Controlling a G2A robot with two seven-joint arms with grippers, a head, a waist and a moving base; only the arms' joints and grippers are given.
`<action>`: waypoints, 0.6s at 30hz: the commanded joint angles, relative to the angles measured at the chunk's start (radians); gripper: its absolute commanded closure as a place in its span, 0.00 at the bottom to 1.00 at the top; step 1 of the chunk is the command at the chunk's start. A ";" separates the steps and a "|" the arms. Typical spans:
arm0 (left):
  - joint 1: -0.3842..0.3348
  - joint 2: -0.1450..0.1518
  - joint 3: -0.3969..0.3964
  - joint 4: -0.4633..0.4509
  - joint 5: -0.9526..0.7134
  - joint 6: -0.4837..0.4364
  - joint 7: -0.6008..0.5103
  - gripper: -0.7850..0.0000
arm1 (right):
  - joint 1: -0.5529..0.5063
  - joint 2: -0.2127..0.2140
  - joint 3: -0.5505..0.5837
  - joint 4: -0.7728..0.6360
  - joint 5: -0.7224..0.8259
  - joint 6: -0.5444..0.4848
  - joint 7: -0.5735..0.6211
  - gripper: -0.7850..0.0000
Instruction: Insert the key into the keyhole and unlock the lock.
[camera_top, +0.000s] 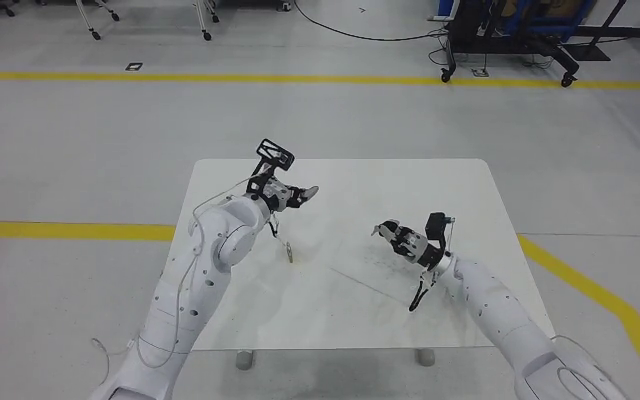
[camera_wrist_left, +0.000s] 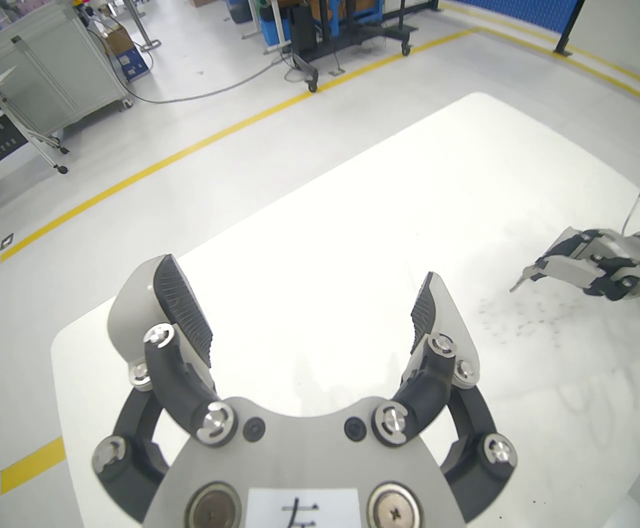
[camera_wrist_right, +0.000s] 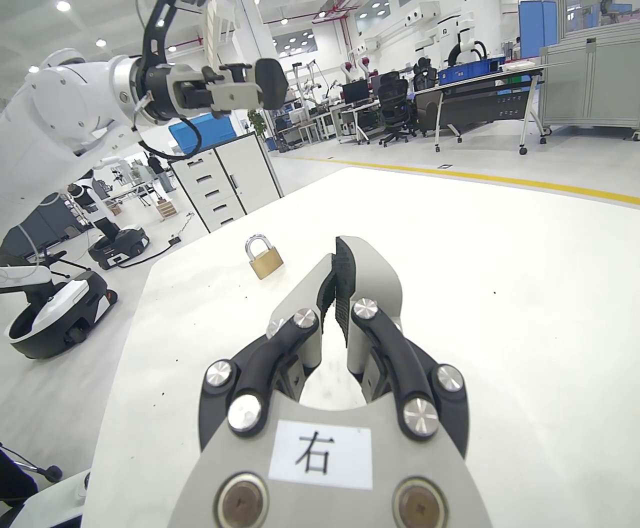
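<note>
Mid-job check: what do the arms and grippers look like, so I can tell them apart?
The left arm and right arm have smooth white shells, black at the wrists, with thin cables alongside. The left gripper and right gripper match: grey metal plate, black linkages, round silver fasteners, pale fingers with black ribbed pads. Each plate carries a white label with a different black character.

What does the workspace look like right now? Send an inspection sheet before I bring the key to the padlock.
surface: white table, rounded corners.
job's things: brass padlock on the table, shackle closed, apart from both grippers; key sticking out of the right gripper.
clutter: small dark specks on the table.
grippers: left gripper open, above the table; right gripper shut on the key.
cables: black cable on the floor beyond the table.
surroundings: yellow floor line, wheeled frame.
</note>
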 joint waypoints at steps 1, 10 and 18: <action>-0.015 0.000 0.033 0.037 0.000 0.001 0.000 0.00 | -0.006 -0.001 0.001 -0.007 0.008 0.008 0.009 1.00; -0.015 0.000 0.033 0.037 0.000 0.001 0.000 0.00 | -0.065 -0.022 0.042 -0.122 0.432 -0.021 0.174 1.00; -0.015 0.000 0.033 0.037 0.000 0.001 0.000 0.00 | -0.094 -0.010 0.047 -0.201 0.623 -0.021 0.302 1.00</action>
